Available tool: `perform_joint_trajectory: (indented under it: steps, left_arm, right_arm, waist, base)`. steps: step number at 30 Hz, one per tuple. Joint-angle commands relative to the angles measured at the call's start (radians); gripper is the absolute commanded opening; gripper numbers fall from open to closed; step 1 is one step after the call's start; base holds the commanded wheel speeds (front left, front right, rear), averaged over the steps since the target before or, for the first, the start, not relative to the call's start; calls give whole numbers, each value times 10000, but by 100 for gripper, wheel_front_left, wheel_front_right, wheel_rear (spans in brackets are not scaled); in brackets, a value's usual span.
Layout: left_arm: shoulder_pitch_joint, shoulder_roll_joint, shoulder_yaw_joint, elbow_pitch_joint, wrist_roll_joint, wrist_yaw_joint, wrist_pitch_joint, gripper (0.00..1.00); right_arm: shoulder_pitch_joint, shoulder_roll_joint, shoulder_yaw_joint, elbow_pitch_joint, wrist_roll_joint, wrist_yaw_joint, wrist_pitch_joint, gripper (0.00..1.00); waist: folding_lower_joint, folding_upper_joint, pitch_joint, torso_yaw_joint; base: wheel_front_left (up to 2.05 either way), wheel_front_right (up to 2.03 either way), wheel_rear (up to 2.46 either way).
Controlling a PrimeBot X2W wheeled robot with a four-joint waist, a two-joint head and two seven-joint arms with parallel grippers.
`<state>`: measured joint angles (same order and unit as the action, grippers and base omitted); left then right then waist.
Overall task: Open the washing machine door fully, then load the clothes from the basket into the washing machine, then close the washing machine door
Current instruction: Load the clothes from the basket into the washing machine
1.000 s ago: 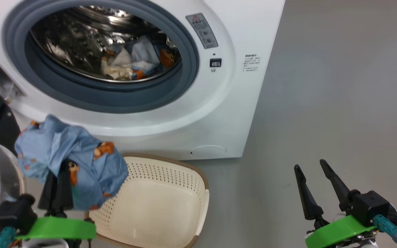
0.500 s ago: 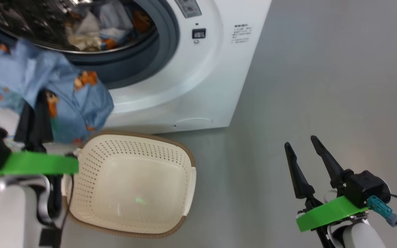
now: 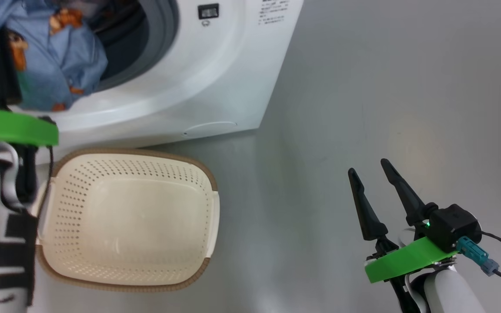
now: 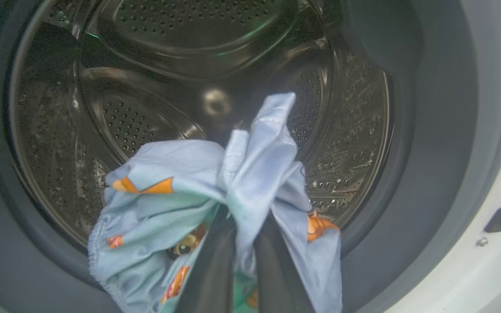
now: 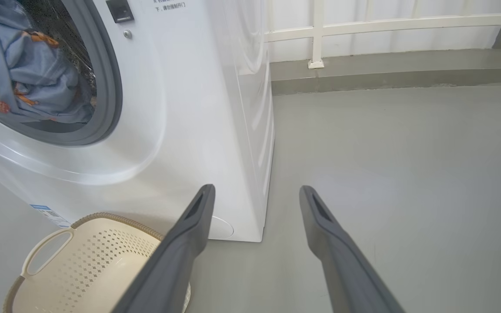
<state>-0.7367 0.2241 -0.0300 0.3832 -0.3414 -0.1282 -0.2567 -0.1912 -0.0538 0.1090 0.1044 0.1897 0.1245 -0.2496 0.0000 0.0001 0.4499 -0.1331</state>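
1. The left gripper (image 4: 242,224) is clamped on the clothes (image 4: 176,191) at the mouth of the washing machine (image 3: 215,65).
2. The right gripper (image 3: 368,166), fingers spread and empty, hangs over open floor (image 3: 385,87), right of the basket (image 3: 210,204).
3. The left wrist view shows the steel drum (image 4: 146,108); the right wrist view shows a far railing (image 5: 363,21).

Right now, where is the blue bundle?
Head view, upper left: the bundle, gripped in the left jaws at the washing machine's opening, above the basket.
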Motion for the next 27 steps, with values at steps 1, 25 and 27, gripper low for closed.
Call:
perform_joint_trajectory:
  steps: [1,25,27]
  left_arm:
    - [-499,555,229,-34,-91,-24,-51,0]
    - [-6023,1638,-1166,4073,-520,-22,2066,0]
    - [-6321,1673,-1245,4196,-369,21,1696,0]
  right_arm:
    - [-99,35,275,-189,138,62,-111,100]
    - [-351,35,1028,-418,1010,62,-121,100]
    - [-326,35,1122,-399,1119,62,-121,100]
  waist:
    - [0,-1,490,-304]
    - [0,-1,3049,-769]
    - [0,-1,3164,-791]
  base:
    - [0,0,0]
    - [0,0,0]
    - [0,0,0]
